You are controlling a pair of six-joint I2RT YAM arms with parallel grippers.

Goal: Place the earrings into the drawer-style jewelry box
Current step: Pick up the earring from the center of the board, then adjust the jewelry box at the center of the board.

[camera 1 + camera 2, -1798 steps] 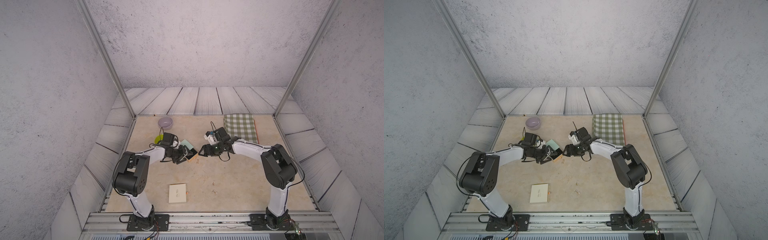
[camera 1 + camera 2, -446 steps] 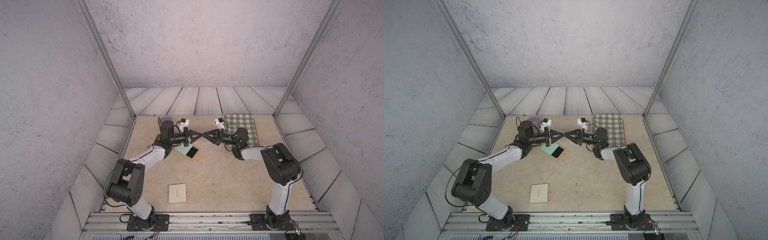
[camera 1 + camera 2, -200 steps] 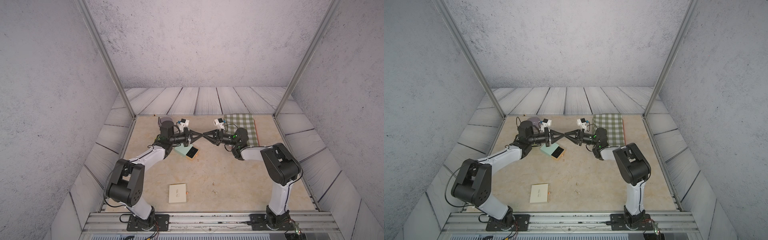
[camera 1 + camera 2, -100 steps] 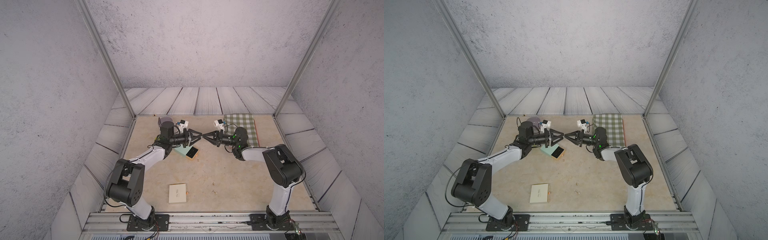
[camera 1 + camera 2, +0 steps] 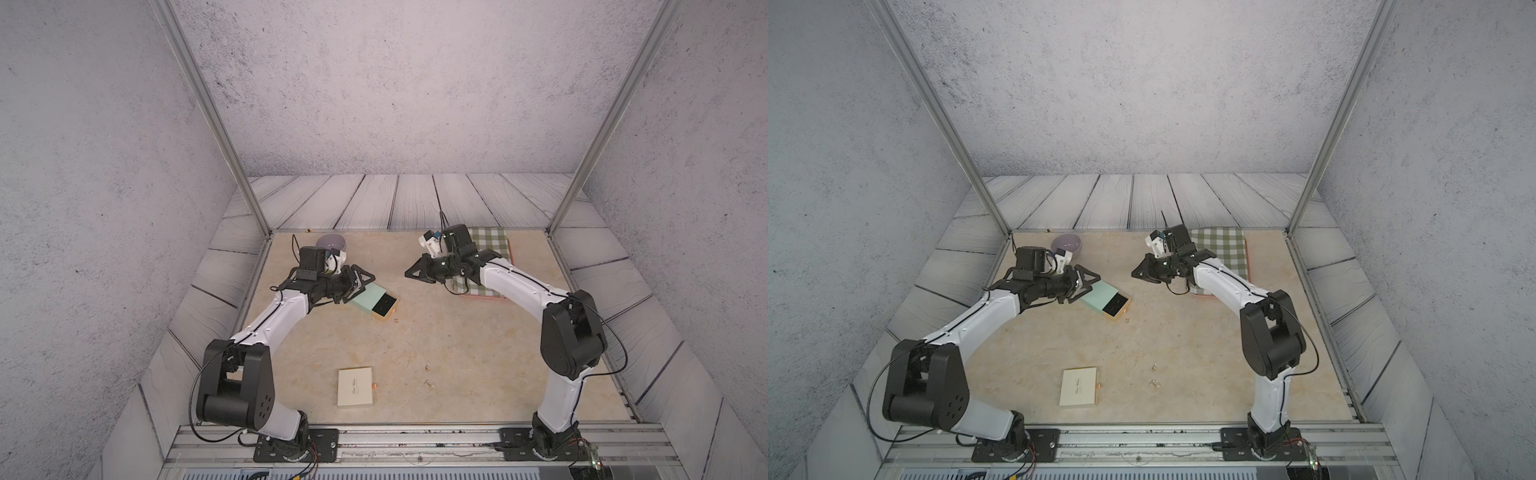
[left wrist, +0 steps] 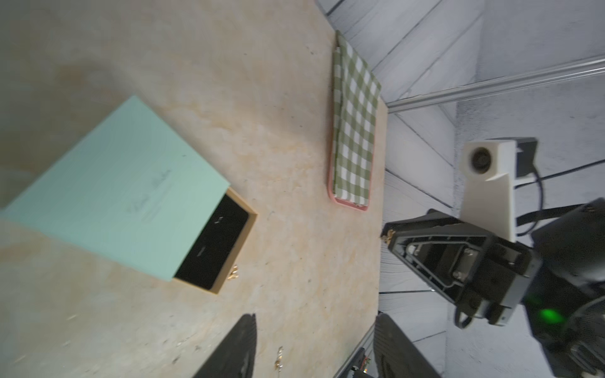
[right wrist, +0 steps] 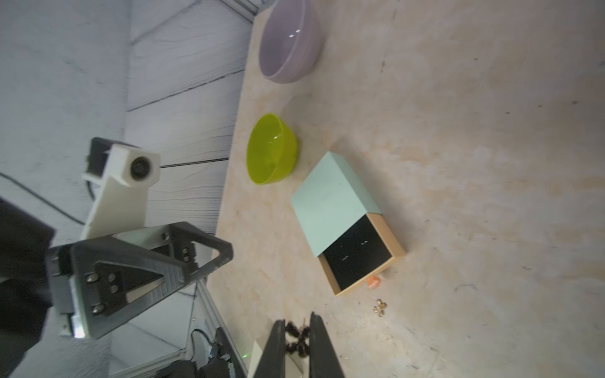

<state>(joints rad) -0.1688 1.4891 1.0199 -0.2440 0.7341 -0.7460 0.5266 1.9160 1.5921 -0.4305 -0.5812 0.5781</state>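
**No legible text in the scene**

The mint-green jewelry box (image 6: 111, 183) carries a faint line of script on its lid with smaller print beneath, too blurred to read. The cream flat box (image 5: 354, 386) near the table's front edge also bears a small script mark, too small to make out.

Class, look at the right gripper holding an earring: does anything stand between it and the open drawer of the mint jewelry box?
Nothing visible does. The right gripper hangs above bare table, and the drawer lies open and uncovered; the left gripper sits over the box's far end.
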